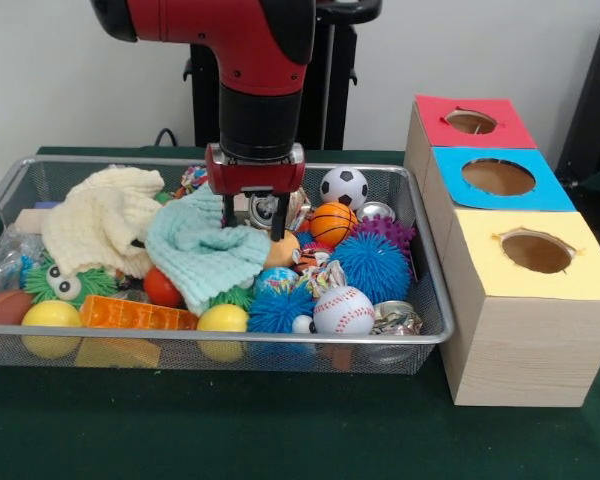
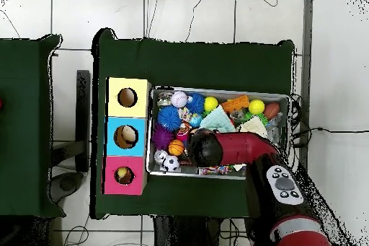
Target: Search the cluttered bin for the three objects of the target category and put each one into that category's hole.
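Centre of the front view, the gripper hangs low over the bin, its two dark fingers pointing straight down with a wide gap between them and nothing visibly held; one tip sits just beside the pale green cloth, the other close to the orange mini basketball. That placement reads as a search move: the cloths cover part of the heap, and the cream knitted cloth at the left of the basket hides whatever lies under it. Balls crowd the right half of the basket, among them a soccer ball, a baseball and blue spiky balls. Red and black, the arm drops vertically from the top of the frame, wrist square to the table; in the overhead view it reaches in from the lower right and covers the bin's middle. At the upper right of the front view, the hole in the red face is the one farthest back, behind the blue and yellow faces, well apart from the gripper.
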Controlling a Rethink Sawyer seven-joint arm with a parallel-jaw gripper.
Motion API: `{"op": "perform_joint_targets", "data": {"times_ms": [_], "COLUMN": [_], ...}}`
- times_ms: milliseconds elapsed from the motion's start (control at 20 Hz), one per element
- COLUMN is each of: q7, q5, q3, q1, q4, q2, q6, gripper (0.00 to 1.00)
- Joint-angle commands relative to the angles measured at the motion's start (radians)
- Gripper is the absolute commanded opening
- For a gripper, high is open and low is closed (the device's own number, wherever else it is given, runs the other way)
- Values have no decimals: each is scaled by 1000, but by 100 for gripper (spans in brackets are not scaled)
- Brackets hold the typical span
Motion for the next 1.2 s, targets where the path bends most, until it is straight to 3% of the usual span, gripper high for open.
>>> {"op": "perform_joint_targets", "data": {"times_ms": [50,350,750,1200], "q7": [56,94,107,98], "q5": [34,73,125,107], "q3": [-1,33,44,52], "q1": [29,47,56,24], "q4": [-11,-47,-25,11], "q2": [-23,4,5,36], "q6": [176,178,152,21], "gripper": [100,100,100,100]}}
